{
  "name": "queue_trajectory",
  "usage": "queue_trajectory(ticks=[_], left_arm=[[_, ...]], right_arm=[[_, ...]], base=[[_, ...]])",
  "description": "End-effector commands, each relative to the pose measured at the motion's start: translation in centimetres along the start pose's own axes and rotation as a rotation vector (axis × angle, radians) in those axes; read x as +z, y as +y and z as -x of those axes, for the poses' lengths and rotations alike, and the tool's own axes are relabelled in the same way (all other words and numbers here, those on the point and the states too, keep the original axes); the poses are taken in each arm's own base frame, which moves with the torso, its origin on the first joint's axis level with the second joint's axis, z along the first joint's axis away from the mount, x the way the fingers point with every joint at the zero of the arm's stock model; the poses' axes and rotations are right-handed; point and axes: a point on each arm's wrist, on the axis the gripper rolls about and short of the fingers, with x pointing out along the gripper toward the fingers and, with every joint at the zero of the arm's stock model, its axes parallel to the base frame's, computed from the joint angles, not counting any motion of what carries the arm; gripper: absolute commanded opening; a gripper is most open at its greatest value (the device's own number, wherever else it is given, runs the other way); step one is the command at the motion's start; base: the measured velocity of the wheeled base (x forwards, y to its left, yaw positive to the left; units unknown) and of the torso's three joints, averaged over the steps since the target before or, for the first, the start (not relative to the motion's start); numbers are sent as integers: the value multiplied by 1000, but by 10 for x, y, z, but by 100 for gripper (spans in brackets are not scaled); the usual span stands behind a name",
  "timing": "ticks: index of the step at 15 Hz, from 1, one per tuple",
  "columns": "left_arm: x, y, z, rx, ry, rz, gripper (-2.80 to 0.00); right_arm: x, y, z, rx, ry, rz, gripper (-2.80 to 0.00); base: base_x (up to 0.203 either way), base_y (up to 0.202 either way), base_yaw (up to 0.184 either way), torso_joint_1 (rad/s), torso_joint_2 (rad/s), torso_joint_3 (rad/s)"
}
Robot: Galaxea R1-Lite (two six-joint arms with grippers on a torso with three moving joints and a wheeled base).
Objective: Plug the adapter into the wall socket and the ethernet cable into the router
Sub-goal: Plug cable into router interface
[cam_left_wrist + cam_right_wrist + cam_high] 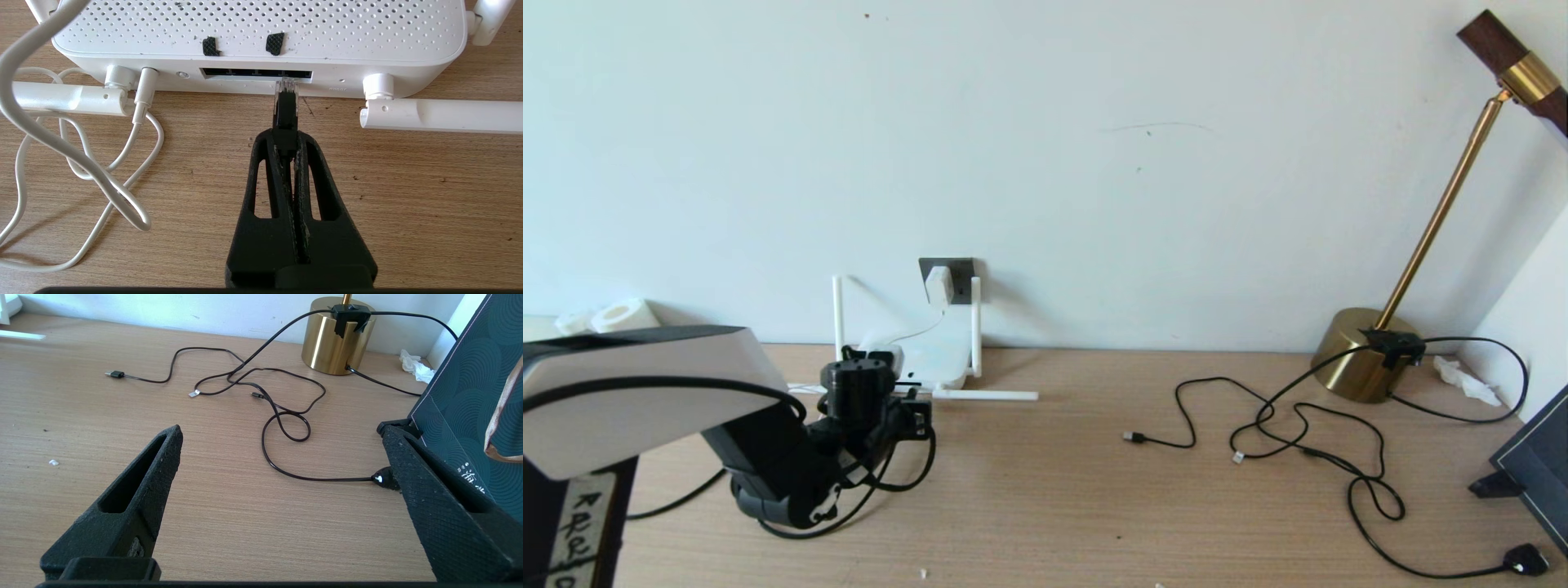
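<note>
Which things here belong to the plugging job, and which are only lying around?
Belonging to the job:
- adapter, already in the wall socket
- ethernet cable, held by the left hand, its tip at the port row
- router

Lying about:
- brass lamp
- thin black cords
- crumpled tissue
- dark box

- Left arm (768, 465): extended low and forward on the robot's left.
- Left gripper (286, 136): black fingers (267, 175) pressed together, pointed downward.
- Right gripper (282, 435): fingers (139, 498) spread wide, nothing held, angled downward.
</note>
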Motion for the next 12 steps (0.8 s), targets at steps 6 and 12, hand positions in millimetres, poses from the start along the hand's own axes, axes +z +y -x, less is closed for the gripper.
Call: queue_trajectory(ticks=[6,12], left_arm=[[-4,1,3,3,10,-2,-280],[-5,2,7,5,-26,5,-280]], right_arm=[[0,0,0,1,1,1,0],[0,0,0,1,1,1,0]], base=[[0,0,0,0,0,0],[0,0,0,0,0,0]])
